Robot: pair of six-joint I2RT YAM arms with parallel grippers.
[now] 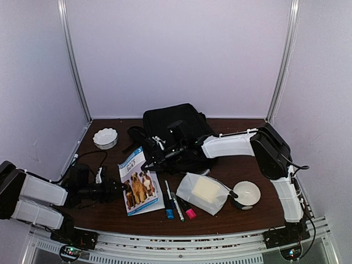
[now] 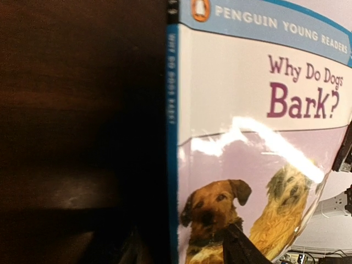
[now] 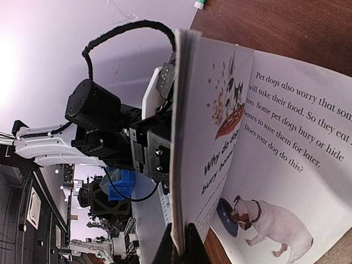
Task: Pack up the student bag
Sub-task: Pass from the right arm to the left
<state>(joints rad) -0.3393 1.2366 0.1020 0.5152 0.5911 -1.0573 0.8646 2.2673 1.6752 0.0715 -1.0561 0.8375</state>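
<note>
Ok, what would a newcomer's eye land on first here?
The dog book, front left of centre, stands partly open: the right hand is shut on its lifted cover, with an inside page showing in the right wrist view. The left hand sits open at its spine side. Behind them lies the black student bag, by far the biggest thing.

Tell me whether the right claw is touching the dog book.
Touching. The right wrist view shows the right claw shut on the edge of the book's lifted leaves, which are pinched between its two dark fingers.
</note>
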